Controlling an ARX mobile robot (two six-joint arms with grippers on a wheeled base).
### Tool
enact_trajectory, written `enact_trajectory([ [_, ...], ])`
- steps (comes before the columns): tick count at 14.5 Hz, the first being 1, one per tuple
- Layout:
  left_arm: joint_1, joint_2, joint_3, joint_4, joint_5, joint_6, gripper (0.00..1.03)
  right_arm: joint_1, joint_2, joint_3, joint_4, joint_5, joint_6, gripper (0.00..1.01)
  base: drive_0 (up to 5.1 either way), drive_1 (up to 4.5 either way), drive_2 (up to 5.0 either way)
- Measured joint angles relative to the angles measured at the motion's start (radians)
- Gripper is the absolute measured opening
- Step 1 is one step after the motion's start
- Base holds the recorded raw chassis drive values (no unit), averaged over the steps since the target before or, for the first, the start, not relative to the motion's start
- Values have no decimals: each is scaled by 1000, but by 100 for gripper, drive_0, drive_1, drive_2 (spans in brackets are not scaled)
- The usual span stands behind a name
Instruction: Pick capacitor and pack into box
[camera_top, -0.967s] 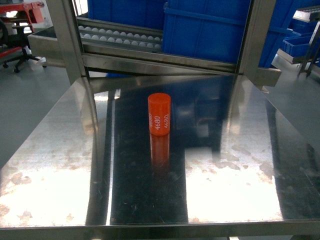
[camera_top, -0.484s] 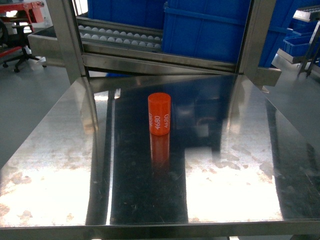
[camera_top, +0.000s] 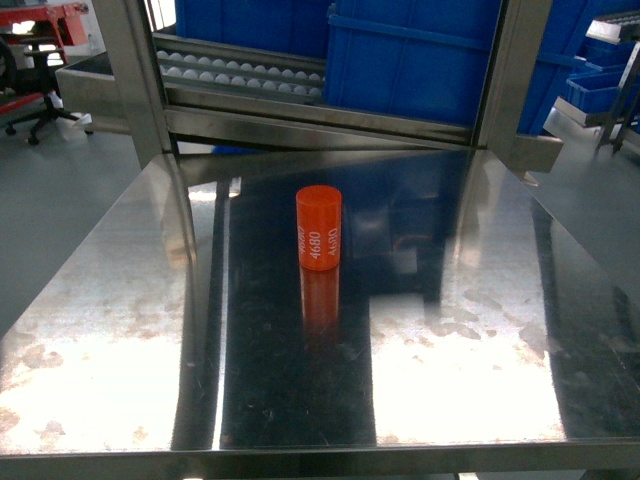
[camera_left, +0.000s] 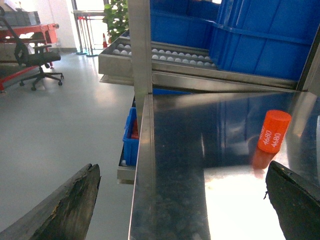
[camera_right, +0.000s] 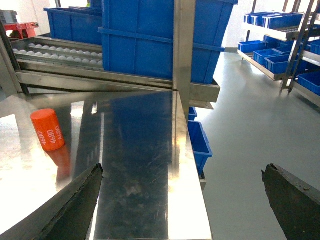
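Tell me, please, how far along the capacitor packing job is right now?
Nothing looks done yet. The orange capacitor stands upright and untouched on the steel table. Both wrist views show open jaws holding nothing, back from the table's sides. No pink box is in view, so picking and packing both remain.

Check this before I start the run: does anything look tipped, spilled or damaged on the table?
Nothing stands out. The orange capacitor stands upright on the steel table, apart from both open grippers. The table shows only dull stains. No pink box is in view.
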Motion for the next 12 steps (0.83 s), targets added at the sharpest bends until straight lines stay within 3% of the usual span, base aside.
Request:
enact_trajectory([
  [7,0,0,0,0,0,0,98,0,0,0,0,0,0,98,0,0,0],
  [8,-13,46,39,-128,-18,-14,98,0,0,0,-1,0,0,98,0,0,0],
  [9,-55,263,82,-79,-43,-38,98,0,0,0,0,0,0,98,0,0,0],
  [12,-85,436,90,68,-53,-60,98,0,0,0,0,0,0,98,0,0,0],
])
